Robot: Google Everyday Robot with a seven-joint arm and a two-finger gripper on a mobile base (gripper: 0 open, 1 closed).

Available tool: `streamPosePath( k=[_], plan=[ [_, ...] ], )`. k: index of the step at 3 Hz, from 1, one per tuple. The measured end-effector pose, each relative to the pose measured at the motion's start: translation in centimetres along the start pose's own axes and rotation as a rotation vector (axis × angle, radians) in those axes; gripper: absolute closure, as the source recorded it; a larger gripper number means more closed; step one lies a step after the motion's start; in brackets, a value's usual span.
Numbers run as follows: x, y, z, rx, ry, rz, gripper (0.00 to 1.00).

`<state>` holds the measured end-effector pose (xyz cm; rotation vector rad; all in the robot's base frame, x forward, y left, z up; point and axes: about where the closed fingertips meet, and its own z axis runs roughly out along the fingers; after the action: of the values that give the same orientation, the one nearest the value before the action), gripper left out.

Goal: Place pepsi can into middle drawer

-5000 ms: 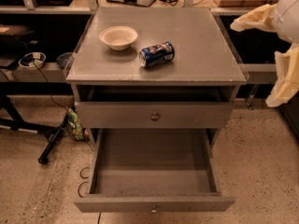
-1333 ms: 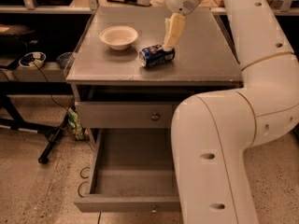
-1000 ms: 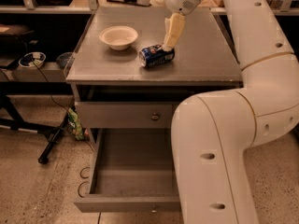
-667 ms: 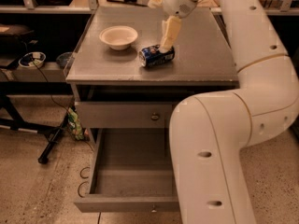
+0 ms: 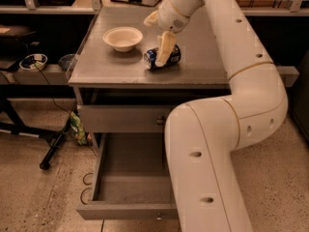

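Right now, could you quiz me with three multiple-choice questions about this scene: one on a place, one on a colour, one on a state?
1. Where is the small dark-blue aluminium drink can? A in a drawer; B on the grey cabinet top; C on the floor.
2. What colour is the round bowl? A cream-white; B red; C green.
3. The wide grey middle drawer is: A shut; B pulled open; C taken out.
Answers: B, the can lies on its side on top, the robot's gripper right over it; A, the bowl is pale cream; B, its tray juts out below the shut upper drawer.
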<state>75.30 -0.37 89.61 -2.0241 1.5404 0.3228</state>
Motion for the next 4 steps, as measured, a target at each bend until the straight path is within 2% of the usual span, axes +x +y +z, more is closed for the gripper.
streamPosePath(
  k=[1,2,3,4],
  plan=[
    [0.7,-0.2,2.3,-0.021,-0.003,0.039,0.00],
    [2.0,-0.4,3.4,-0.016,-0.018,0.055,0.00],
    [2.0,-0.4,3.4,-0.016,-0.018,0.055,0.00],
    [2.0,-0.4,3.4,-0.016,-0.018,0.055,0.27]
  ],
)
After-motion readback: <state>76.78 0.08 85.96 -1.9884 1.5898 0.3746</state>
